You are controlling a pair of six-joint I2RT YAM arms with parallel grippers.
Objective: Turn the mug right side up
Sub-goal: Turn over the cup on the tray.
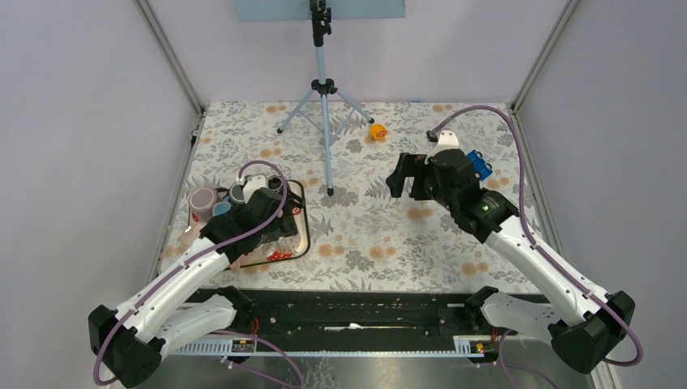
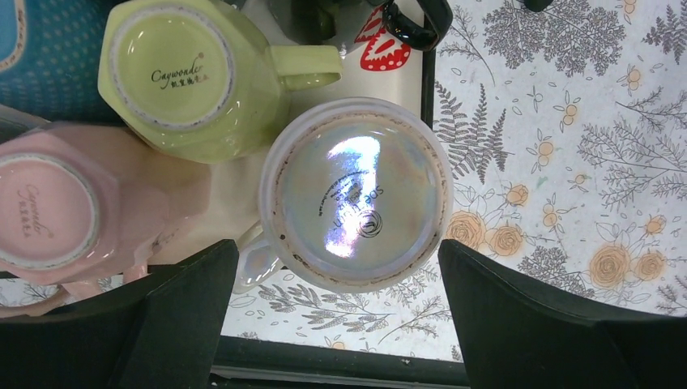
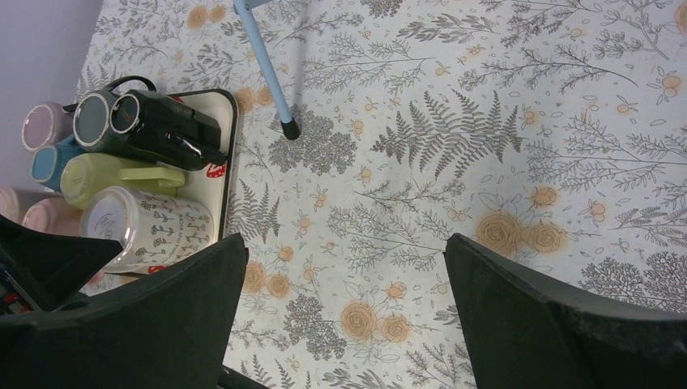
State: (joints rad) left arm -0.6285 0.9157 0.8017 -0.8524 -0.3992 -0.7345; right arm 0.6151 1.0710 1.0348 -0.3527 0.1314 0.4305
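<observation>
Upside-down pearly white ceramic mug [image 2: 354, 194]; left gripper [image 2: 336, 271] above, jaws spread at three and nine o'clock for grasping; right gripper [image 3: 344, 275] spread, empty.

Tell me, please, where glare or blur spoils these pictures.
Left wrist view: a bright bluish-white glare lies on the glossy base of the upside-down mug and washes out part of its printed mark; the dark fingers show almost no detail. Right wrist view: even light, the tablecloth is sharp. Top external view: even light, no glare.
</observation>
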